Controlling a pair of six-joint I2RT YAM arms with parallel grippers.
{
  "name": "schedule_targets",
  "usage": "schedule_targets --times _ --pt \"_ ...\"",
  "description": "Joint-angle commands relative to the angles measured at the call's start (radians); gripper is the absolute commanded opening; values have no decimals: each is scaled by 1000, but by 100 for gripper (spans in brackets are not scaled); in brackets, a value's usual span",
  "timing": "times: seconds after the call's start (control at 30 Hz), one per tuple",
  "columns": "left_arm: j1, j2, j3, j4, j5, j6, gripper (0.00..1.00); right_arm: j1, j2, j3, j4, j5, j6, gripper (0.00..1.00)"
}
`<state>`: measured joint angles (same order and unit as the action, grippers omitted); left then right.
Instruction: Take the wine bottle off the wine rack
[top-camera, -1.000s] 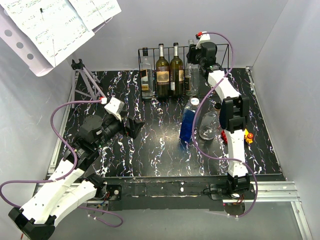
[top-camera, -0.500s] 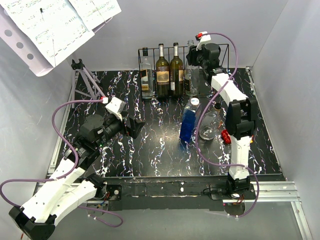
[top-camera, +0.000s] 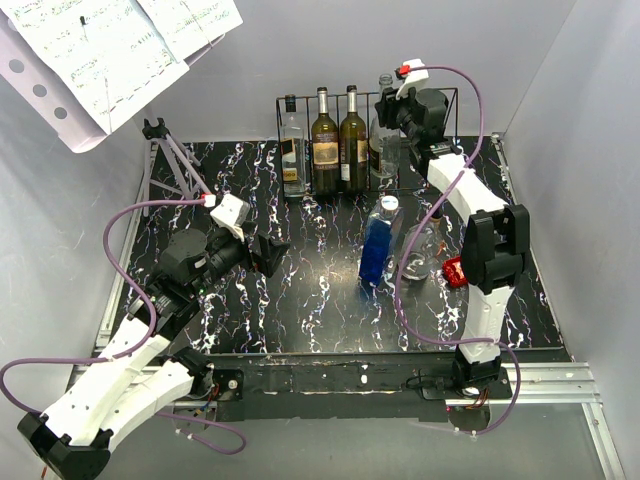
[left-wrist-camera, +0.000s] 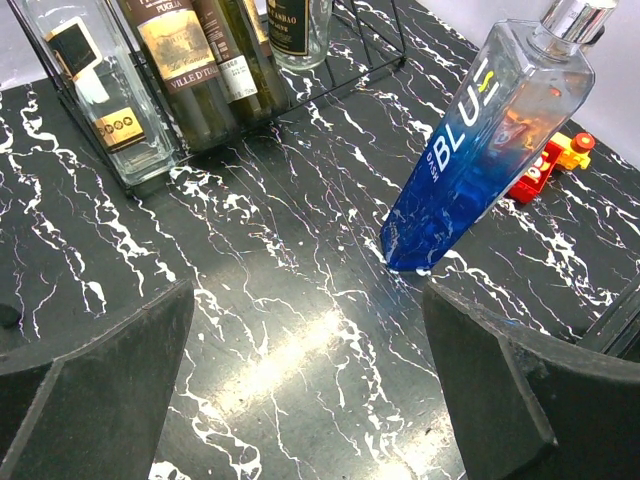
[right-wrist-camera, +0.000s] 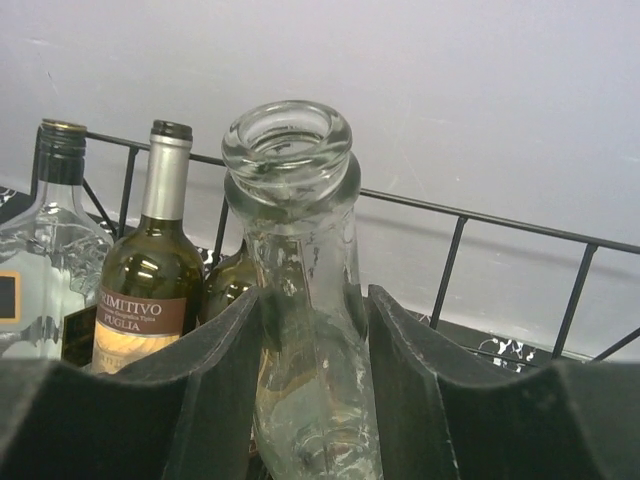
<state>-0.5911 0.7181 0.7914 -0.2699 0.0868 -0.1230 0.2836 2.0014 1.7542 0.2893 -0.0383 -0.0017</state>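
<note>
Though clamped, wine bottle (right-wrist-camera: 295, 190) half-hidden

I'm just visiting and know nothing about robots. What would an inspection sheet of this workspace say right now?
Surface: black table with white veining.
Job's things: wine rack at the back holds a square bottle, two dark wine bottles and a clear bottle.
Clutter: blue bottle, glass decanter and red toy sit before the rack.
Grippers: right gripper clamps the clear bottle's neck; left gripper open, empty.
Cables: purple cable loops over the table past the blue bottle.
Surroundings: music stand at left, handwritten sheets above it, grey walls.
</note>
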Motion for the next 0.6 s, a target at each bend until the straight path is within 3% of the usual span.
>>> schedule_targets --times 0.0,0.57 --pt "-3 -12 2 -8 -21 11 98 15 -151 18 300 3 5 1" --pt "-3 -22 2 -17 -128 3 98 98 -250 57 254 -101 5 1"
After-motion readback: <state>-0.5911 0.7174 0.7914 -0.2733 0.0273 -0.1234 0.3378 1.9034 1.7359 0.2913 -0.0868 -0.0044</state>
